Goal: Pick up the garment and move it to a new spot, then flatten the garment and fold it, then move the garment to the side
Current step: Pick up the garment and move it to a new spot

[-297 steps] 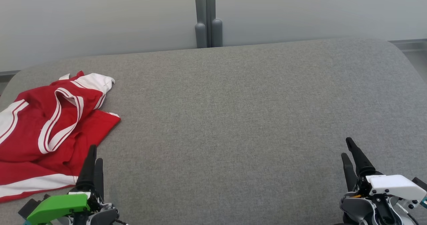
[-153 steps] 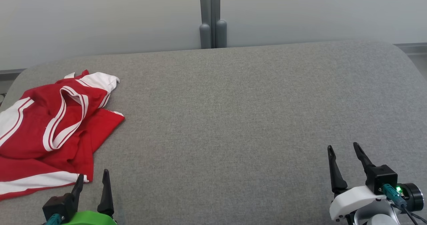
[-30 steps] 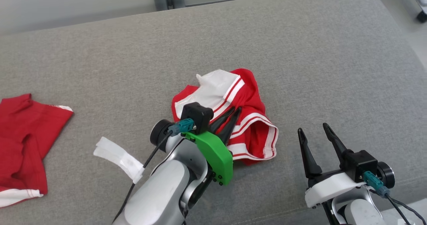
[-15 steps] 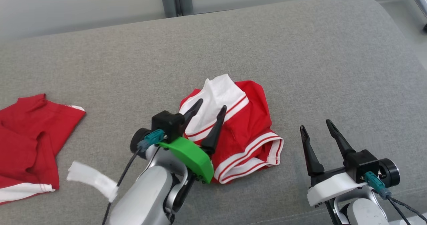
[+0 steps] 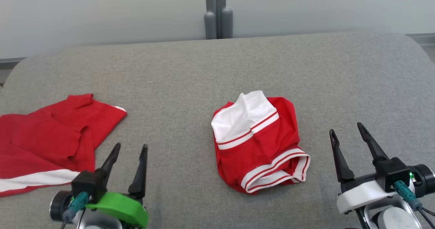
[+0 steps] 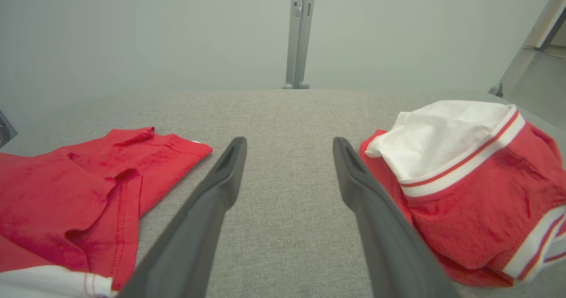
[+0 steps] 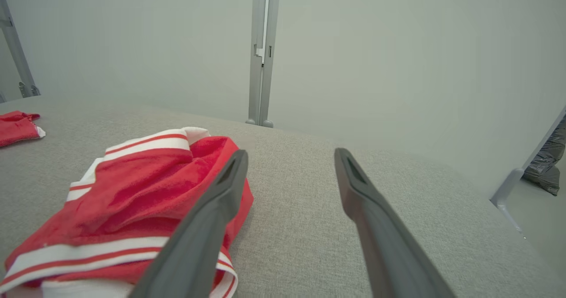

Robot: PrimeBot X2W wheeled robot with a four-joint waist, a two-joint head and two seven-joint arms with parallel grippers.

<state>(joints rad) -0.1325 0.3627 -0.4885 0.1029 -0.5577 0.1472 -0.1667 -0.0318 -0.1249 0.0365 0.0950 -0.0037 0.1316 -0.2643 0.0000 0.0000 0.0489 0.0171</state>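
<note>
The garment (image 5: 258, 144), red with white striped bands, lies in a crumpled heap on the middle of the grey padded surface (image 5: 217, 69). My left gripper (image 5: 131, 145) stands open at the lower left, apart from the heap, with nothing between its fingers. In the left wrist view the garment (image 6: 468, 178) sits just right of the open left gripper (image 6: 289, 141). My right gripper (image 5: 346, 127) is open at the lower right, a little right of the heap. The right wrist view has the garment (image 7: 146, 187) to the left of the right gripper (image 7: 291, 152).
A second red piece of clothing (image 5: 51, 137) with a white band lies spread at the left edge; it is the red cloth (image 6: 88, 178) in the left wrist view. A grey post (image 5: 217, 15) stands against the pale wall behind the surface.
My left gripper, open over the garment a second ago, drew back to the lower left. The head camera has also shifted. The right gripper stayed open.
</note>
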